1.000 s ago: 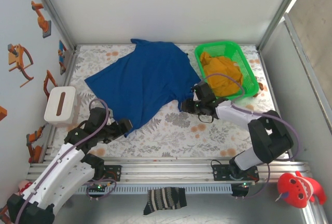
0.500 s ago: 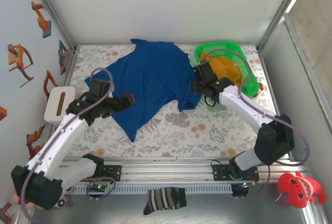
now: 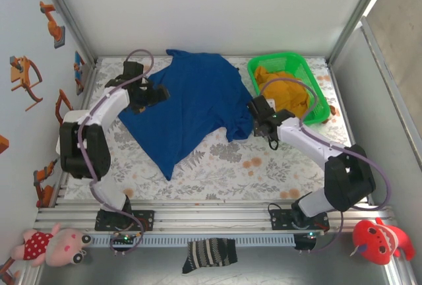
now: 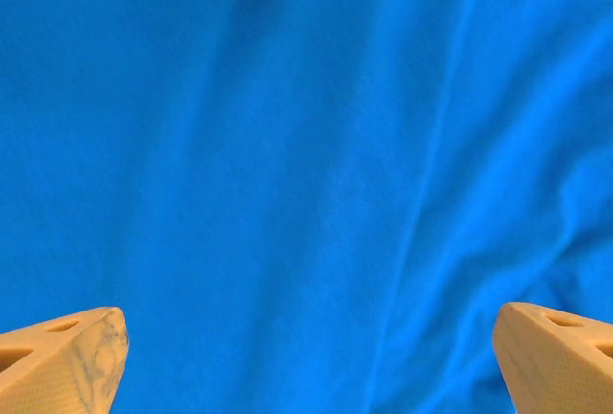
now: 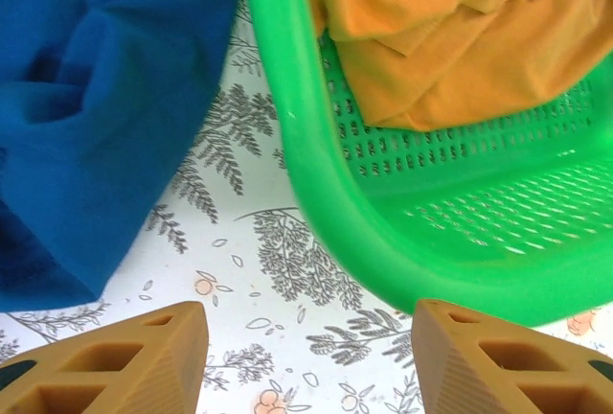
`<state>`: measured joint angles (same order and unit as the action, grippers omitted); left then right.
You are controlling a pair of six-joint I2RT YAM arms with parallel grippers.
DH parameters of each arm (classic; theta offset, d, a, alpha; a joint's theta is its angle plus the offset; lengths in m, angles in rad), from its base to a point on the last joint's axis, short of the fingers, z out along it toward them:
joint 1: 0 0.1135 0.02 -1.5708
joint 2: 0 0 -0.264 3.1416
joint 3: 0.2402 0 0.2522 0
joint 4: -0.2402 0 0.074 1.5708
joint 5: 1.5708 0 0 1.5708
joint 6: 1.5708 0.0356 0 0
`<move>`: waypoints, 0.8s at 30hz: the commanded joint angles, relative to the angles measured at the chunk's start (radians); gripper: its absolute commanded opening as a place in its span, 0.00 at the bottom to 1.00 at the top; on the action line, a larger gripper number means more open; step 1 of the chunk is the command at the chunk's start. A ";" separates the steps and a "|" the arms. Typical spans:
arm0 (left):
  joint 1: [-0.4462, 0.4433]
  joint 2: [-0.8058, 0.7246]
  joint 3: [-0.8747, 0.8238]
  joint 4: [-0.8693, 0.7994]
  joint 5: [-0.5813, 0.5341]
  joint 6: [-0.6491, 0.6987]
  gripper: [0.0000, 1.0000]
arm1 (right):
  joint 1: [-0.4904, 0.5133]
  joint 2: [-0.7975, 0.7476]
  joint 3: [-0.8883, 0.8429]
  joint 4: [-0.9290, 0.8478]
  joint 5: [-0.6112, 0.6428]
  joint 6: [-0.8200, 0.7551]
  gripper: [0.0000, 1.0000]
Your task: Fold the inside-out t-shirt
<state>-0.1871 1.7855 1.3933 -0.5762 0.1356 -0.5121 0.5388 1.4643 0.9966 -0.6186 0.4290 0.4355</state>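
Since a second ago the left arm has moved farther toward the far side of the table (image 3: 264,166). The left gripper (image 3: 160,92) now hangs over the far-left part of the inside-out t-shirt (image 3: 191,110), well to the left of the green basket (image 3: 315,94). Its jaws are spread wide and hold nothing. The shirt lies crumpled but mostly flat, its right edge just beside the basket. The right gripper (image 5: 306,347) has come back to that edge, near the basket's near-left corner, jaws partly apart and empty.

I'd say both are lining up for a grasp. The left would do better pinching a sleeve or hem edge than mid-cloth, which only bunches. The right must take blue cloth alone, staying off the basket rim and the mustard-yellow garment (image 3: 283,90).
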 commanded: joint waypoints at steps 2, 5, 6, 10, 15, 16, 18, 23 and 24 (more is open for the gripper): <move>0.054 0.140 0.100 -0.040 0.037 0.049 0.97 | -0.001 -0.051 -0.001 0.010 -0.024 0.046 0.57; 0.085 0.205 0.128 -0.043 0.057 0.033 0.97 | 0.016 -0.050 0.038 0.018 -0.122 0.061 0.54; 0.093 0.219 0.131 -0.039 0.061 0.030 0.97 | 0.029 -0.041 0.057 0.022 -0.149 0.065 0.54; 0.119 0.255 0.128 -0.032 0.074 0.013 0.97 | 0.091 0.036 0.139 0.050 -0.222 0.085 0.51; 0.135 0.268 0.101 -0.018 0.079 -0.006 0.97 | 0.111 0.212 0.244 0.131 -0.287 0.141 0.50; 0.138 0.266 0.089 -0.012 0.081 -0.012 0.97 | 0.110 0.252 0.268 0.144 -0.291 0.157 0.50; 0.142 0.260 0.061 0.003 0.087 -0.027 0.97 | 0.110 0.334 0.315 0.161 -0.304 0.176 0.49; 0.162 0.240 -0.010 0.036 0.115 -0.064 0.97 | 0.103 0.477 0.390 0.165 -0.309 0.239 0.49; 0.166 0.238 -0.021 0.039 0.121 -0.072 0.97 | 0.096 0.491 0.394 0.166 -0.313 0.252 0.49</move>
<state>-0.0372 2.0281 1.4212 -0.5175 0.2234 -0.5407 0.6491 1.9362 1.3563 -0.4541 0.1219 0.6182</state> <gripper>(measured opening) 0.968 0.490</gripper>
